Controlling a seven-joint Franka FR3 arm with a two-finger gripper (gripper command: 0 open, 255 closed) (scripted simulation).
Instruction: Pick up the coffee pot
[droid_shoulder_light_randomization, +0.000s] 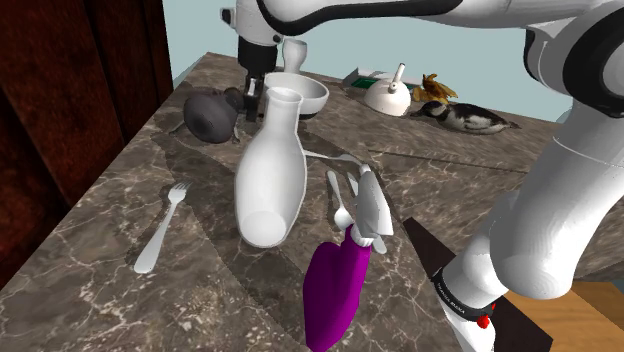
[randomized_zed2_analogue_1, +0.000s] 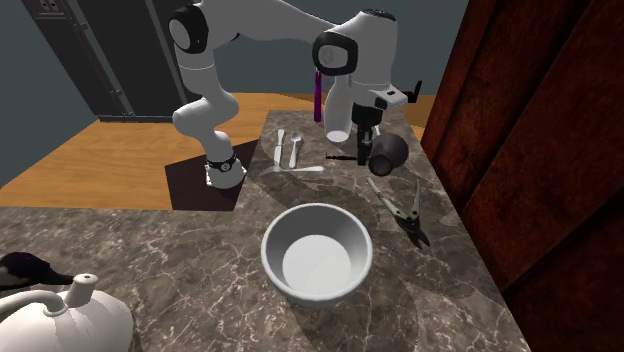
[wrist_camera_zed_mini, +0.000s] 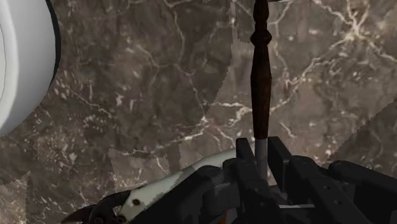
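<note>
The wrist view is giving the closest look at the grasp. The pincer (wrist_camera_zed_mini: 261, 158) is sitting almost closed, its black fingers (wrist_camera_zed_mini: 245, 153) clasping a thin grey rod that is running on into a dark, turned handle (wrist_camera_zed_mini: 259, 76) stretched over the marbled counter (wrist_camera_zed_mini: 159, 83). A white curved surface (wrist_camera_zed_mini: 19, 63) is showing off to one side; I cannot tell which vessel it belongs to.

The shoulder view is showing the body behind that handle. The coffee pot (droid_shoulder_light_randomization: 208, 117), dark grey and round, is sitting toward the counter's far end, near a tall white carafe (droid_shoulder_light_randomization: 272, 170) and a white bowl (droid_shoulder_light_randomization: 300, 92), with the pincer (droid_shoulder_light_randomization: 250, 92) coming down right at its side. Whether the pot is resting on the counter is unclear. A fork (droid_shoulder_light_randomization: 160, 235), a purple object (droid_shoulder_light_randomization: 335, 290), a white kettle (droid_shoulder_light_randomization: 388, 95) and a duck figure (droid_shoulder_light_randomization: 470, 118) are lying around it.

The second exterior view, looking from the opposite end, is showing grey pliers (randomized_zed2_analogue_1: 403, 212) near the coffee pot (randomized_zed2_analogue_1: 390, 150).

The arm (randomized_zed2_analogue_1: 260, 20) is rising from its base (randomized_zed2_analogue_1: 222, 165), arching high and reaching across, its wrist pointing straight down.
</note>
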